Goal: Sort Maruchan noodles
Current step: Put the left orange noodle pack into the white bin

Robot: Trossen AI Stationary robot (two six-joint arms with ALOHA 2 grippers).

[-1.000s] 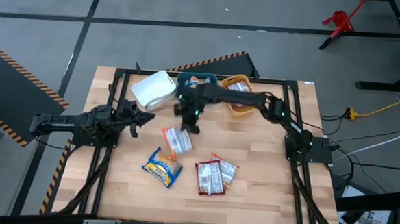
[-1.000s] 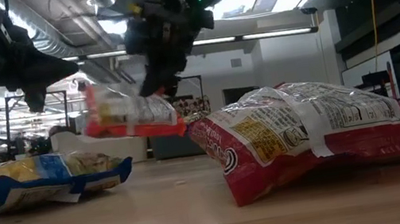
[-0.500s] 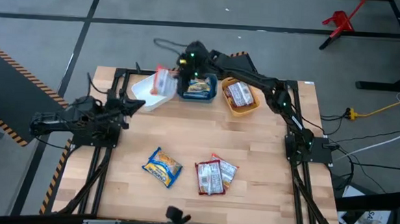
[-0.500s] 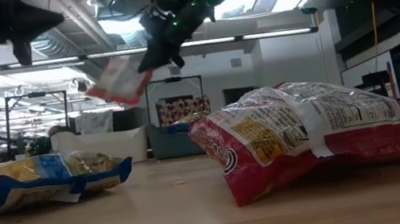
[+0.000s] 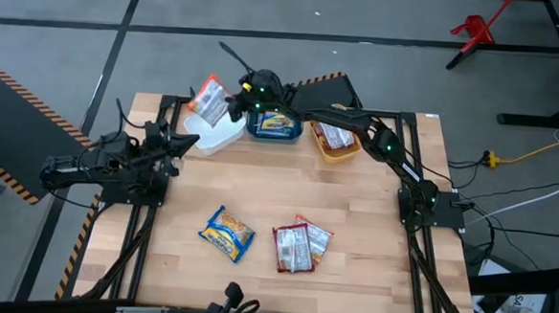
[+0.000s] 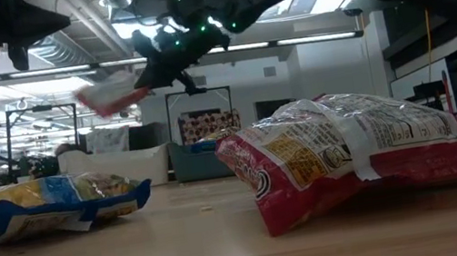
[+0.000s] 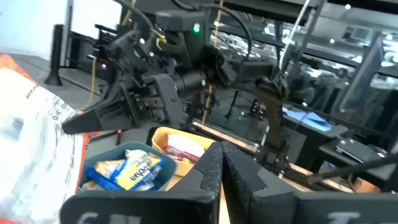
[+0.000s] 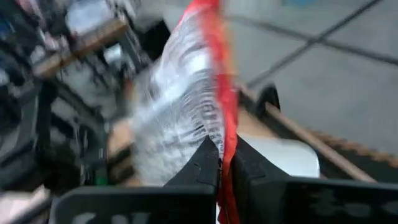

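Observation:
My right gripper [image 5: 230, 103] reaches over the table's far left, shut on an orange-red noodle packet [image 5: 207, 96] held in the air above the white bin [image 5: 216, 132]. The teal bin [image 5: 274, 126] holds a blue packet [image 7: 129, 169], and the orange bin [image 5: 336, 140] holds a red one [image 7: 181, 147]. A blue-yellow packet [image 5: 228, 233] and two red packets [image 5: 300, 245] lie flat on the near half of the table. My left gripper [image 5: 181, 142] is shut, touches nothing and hovers left of the white bin. My right gripper pinches the orange-red packet between its two fingers at the red sealed edge [image 8: 219, 118] of one end. The fingers come from the table's right, roughly level. The packet [image 6: 111, 95] is lifted clear and sticks out leftward beyond the fingertips, tilted slightly down.
The three bins stand in a row along the far edge. Black frame rails [image 5: 142, 226] run down both sides of the table. Bare wood [image 5: 259, 189] lies between the bins and the packets on the table. Dark objects [image 5: 229, 298] sit at the near edge.
My right gripper has carried the orange-red packet from above the table's middle, up and toward the far left, ending over the white bin; the packet has swung from hanging to nearly level. My left gripper has drawn back to the left and risen.

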